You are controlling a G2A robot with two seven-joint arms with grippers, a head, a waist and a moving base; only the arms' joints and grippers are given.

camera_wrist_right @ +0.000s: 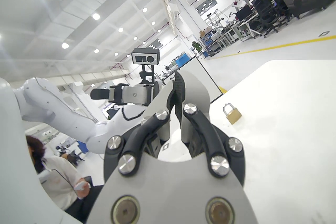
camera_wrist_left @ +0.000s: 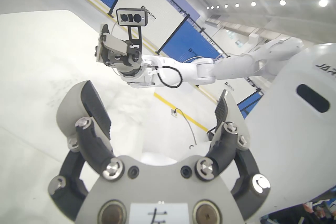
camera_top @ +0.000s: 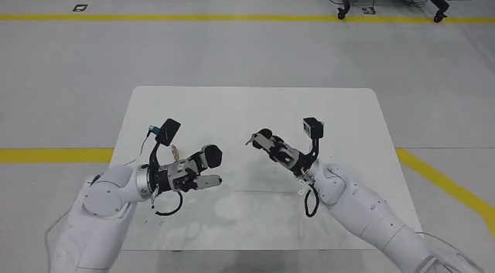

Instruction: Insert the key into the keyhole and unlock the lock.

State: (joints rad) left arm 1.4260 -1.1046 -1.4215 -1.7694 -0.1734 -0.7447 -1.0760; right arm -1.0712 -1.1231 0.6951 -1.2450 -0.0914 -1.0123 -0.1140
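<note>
My left gripper [camera_wrist_left: 157, 99] hangs spread and empty. My right gripper [camera_wrist_right: 176, 89] is pressed together; whether a key sits inside, I cannot tell. The padlock [camera_wrist_right: 232, 114] stands loose on the table [camera_wrist_right: 288, 130], so an unbraced push could shove it away.

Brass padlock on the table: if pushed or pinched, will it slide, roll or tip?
The brass-coloured padlock with a silver shackle appears to stand upright on the white table, so it probably won't roll; a push could tip it over. It looks solid metal: rigid, probably heavy for its size. The shackle looks closed, so unlikely to flop.
</note>
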